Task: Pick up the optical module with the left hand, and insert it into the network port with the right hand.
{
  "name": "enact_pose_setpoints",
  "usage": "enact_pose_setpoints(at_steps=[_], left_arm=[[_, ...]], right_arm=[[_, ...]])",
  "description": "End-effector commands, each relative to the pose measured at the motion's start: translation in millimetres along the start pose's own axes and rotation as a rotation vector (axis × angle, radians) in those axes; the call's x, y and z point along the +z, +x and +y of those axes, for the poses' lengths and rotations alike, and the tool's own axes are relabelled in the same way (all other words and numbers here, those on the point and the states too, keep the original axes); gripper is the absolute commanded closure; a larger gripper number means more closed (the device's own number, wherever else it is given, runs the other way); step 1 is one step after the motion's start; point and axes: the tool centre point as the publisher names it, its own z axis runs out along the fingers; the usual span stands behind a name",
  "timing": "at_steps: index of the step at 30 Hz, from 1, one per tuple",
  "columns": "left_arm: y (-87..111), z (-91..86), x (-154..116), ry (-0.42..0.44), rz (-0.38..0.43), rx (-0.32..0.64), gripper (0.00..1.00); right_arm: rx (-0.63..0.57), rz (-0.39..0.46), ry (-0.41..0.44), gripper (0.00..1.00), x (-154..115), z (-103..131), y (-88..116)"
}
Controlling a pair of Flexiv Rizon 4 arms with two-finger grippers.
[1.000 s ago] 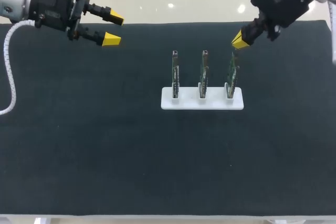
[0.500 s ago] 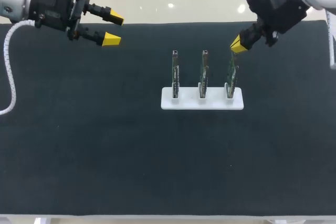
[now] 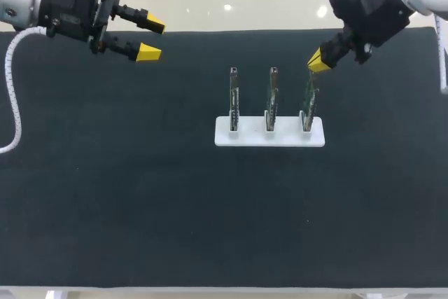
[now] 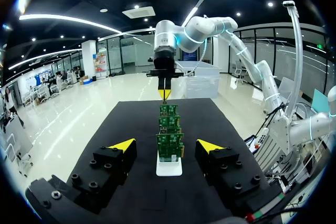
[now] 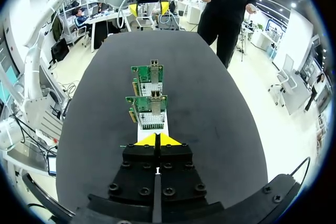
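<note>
barely anything shifts: the right gripper (image 3: 321, 63), clenched with tips together, has edged slightly down over the right card (image 3: 309, 101) of three in the white rack (image 3: 269, 138) at frame centre; the left gripper (image 3: 147, 38) stays released at upper left. no optical module shows anywhere. the right wrist view confirms the tips pinch nothing; the head view cannot.

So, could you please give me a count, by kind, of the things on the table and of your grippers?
Green circuit cards standing upright: 3
White slotted stand holding them: 1
Yellow-tipped grippers: 2, left gripper and right gripper
Total: 6
</note>
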Motion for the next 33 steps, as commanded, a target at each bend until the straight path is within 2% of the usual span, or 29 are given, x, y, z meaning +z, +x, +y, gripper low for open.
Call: enact_pose_setpoints(at_steps=[1,11,23,24,26,33], left_arm=[[-0.3,0.8,0.3,0.001,0.003,-0.001,0.00],[-0.3,0.8,0.3,0.001,0.003,-0.001,0.00],[-0.3,0.8,0.3,0.001,0.003,-0.001,0.00],[-0.3,0.8,0.3,0.001,0.003,-0.001,0.00],[-0.3,0.8,0.3,0.001,0.003,-0.001,0.00],[-0.3,0.8,0.3,0.001,0.003,-0.001,0.00]], right_arm=[[0.001,-0.007,0.001,1.00,9.0,0.8,6.9],[-0.011,0.013,0.000,1.00,-30.0,-1.6,-11.8],[-0.015,0.041,-0.024,1.00,-65.6,-1.6,-20.0],[-0.014,0.041,-0.025,0.85,-67.2,-1.2,-20.2],[-0.007,0.030,-0.026,0.00,-68.1,-0.8,-20.6],[-0.007,0.030,-0.026,0.00,-68.1,-0.8,-20.6]])
